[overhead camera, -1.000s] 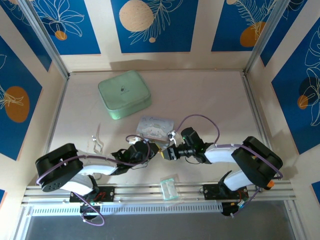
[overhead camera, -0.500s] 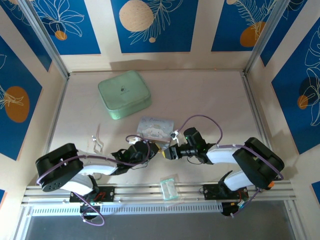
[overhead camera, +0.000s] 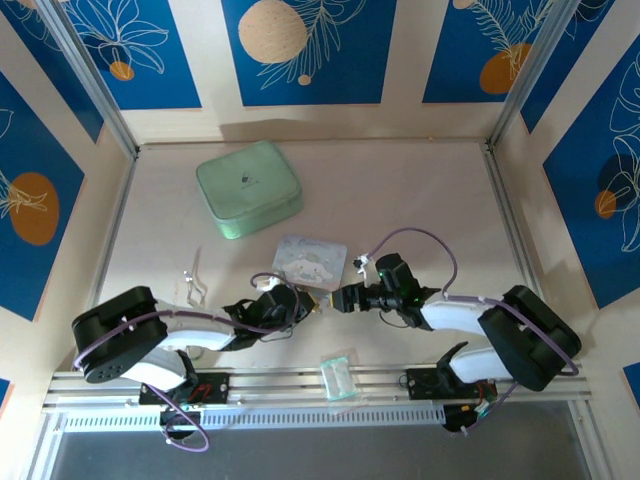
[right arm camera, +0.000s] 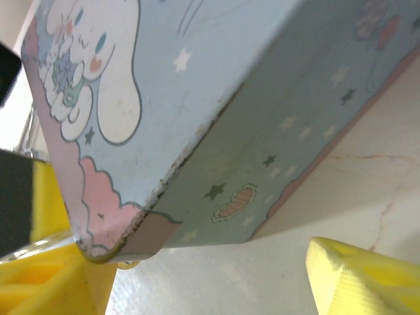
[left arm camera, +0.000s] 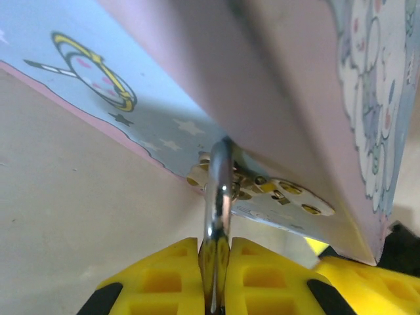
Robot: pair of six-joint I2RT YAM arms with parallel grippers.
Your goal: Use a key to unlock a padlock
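Your left fingers (left arm camera: 164,275) are pinched almost fully together on a thin silver metal piece (left arm camera: 218,216). Seen edge-on like this, you cannot tell whether it is the key or the padlock's shackle. Its long axis runs straight up the left wrist view, from between the yellow pads to a pale gold hasp fitting (left arm camera: 279,190) at the lower edge of the light blue cartoon box (left arm camera: 118,85).

From above, that grip sits just below the box's lower right corner, at the centre of the frame. There the left gripper (overhead camera: 312,300) points right and meets the right gripper (overhead camera: 340,298) nose to nose. Your right fingers (right arm camera: 354,275) stand wide apart and hold nothing, and the box corner hangs between them.

The box shows a white long-eared character, stars and clouds. The mark on the mint green case (overhead camera: 248,188) at upper left is too small to read.

The worktop (overhead camera: 430,200) is open towards the right. Wire loops (overhead camera: 193,285) lie at left, and a clear plastic bag (overhead camera: 338,377) lies at the bottom edge.
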